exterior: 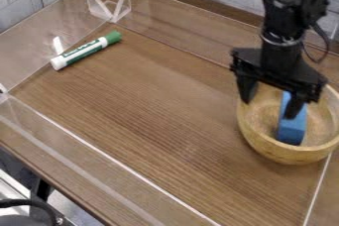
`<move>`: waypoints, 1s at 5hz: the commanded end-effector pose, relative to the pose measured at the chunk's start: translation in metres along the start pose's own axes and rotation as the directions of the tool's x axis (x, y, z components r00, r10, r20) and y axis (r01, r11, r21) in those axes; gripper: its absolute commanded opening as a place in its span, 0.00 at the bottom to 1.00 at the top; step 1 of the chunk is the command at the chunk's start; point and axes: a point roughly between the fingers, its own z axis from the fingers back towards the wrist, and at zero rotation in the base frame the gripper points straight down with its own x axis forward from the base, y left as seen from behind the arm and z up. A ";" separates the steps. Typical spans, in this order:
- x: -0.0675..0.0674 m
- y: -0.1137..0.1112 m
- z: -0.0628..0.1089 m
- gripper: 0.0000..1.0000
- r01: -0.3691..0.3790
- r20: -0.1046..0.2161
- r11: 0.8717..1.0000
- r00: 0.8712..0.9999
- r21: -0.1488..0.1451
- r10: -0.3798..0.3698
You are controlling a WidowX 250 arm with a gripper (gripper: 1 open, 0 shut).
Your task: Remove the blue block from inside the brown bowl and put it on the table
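Over the brown bowl [287, 123]: gripper [280, 89] pointing down, jaws spread wide, holding nothing.
Blue block [292, 121] lies inside the bowl, toward its right side, below and just right of the fingertips; contact between the right finger and the block can't be judged. Bowl sits on the table [146, 111] close to the clear acrylic wall [54, 32] section on its right. A green-and-white marker [86, 50] lies well apart from the bowl, far to its left.

The robot arm [284, 2] runs off the top edge; the brown bowl's [265, 136] right rim is cut by the right edge.
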 end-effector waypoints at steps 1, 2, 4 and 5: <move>0.018 -0.015 0.009 1.00 0.004 0.068 1.000 0.998 -0.023 -0.003; 0.022 -0.019 0.004 1.00 0.004 0.075 1.000 0.997 -0.027 -0.001; 0.026 -0.023 -0.006 1.00 0.001 0.084 0.999 0.996 -0.036 0.002; 0.028 -0.025 -0.011 1.00 0.000 0.088 0.999 0.996 -0.037 0.003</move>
